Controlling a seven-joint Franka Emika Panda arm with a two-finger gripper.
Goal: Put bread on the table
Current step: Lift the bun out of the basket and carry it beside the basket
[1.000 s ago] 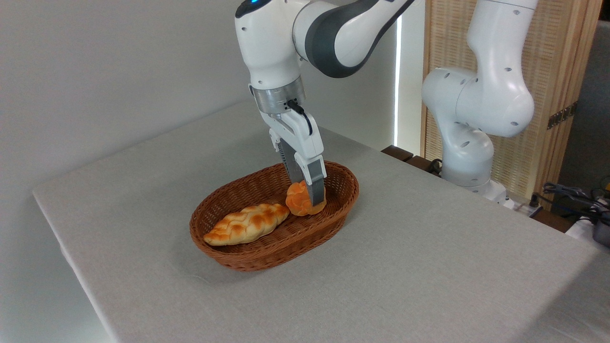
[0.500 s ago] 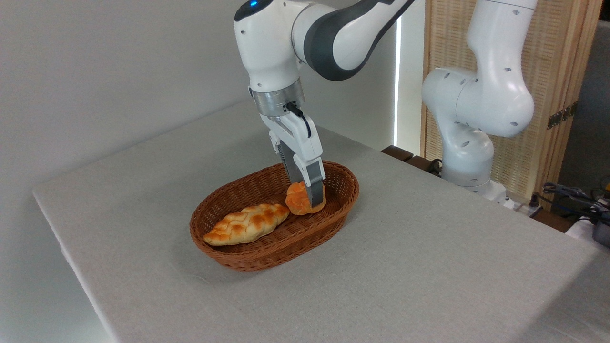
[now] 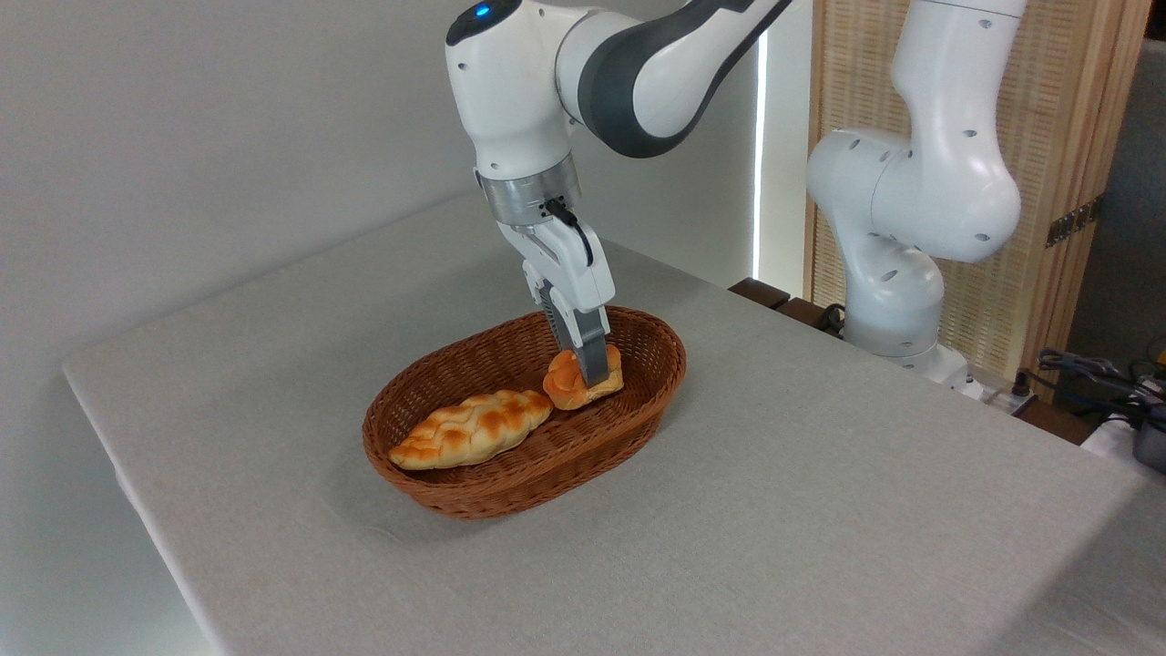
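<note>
Claw [image 3: 588, 375] clamped on bread [image 3: 581, 381], pinched between its fingers over the basket [image 3: 510, 483]; bare table [image 3: 820, 510] lies to its right.

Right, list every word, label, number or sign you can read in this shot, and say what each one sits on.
None: no readable text anywhere in this view.
The robot arm shows only a blue light on top, no lettering.
The claw, shut on the bread, carries no visible label.
The basket, the braided loaf and the table are unmarked.
</note>
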